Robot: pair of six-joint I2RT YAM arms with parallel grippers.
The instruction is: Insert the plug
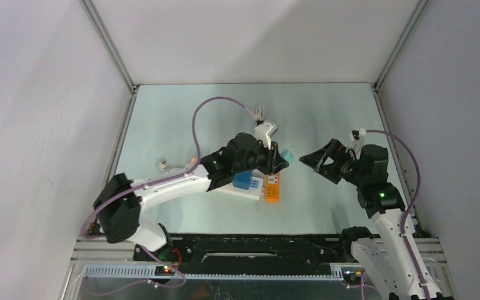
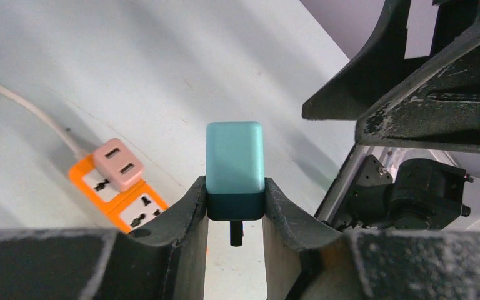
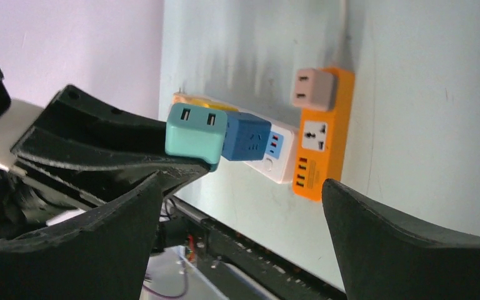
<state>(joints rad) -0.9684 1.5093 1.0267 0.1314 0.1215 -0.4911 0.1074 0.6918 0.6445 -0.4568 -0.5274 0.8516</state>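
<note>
Left hand (image 2: 234, 199) pinches the teal plug (image 2: 234, 156) aloft.

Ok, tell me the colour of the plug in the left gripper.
Light teal plug, darker base; clearest in the left wrist view.

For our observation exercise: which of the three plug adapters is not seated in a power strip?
The teal adapter: the left gripper holds it aloft, while the pink adapter and blue adapter are plugged in.

The teal rounded plastic plug (image 2: 234, 156) has its dark base sunk between the fingers of the left pincer (image 2: 234, 187), with only one prong showing below. The orange plastic power strip (image 2: 109, 192) disappears behind that pincer's finger.
</note>
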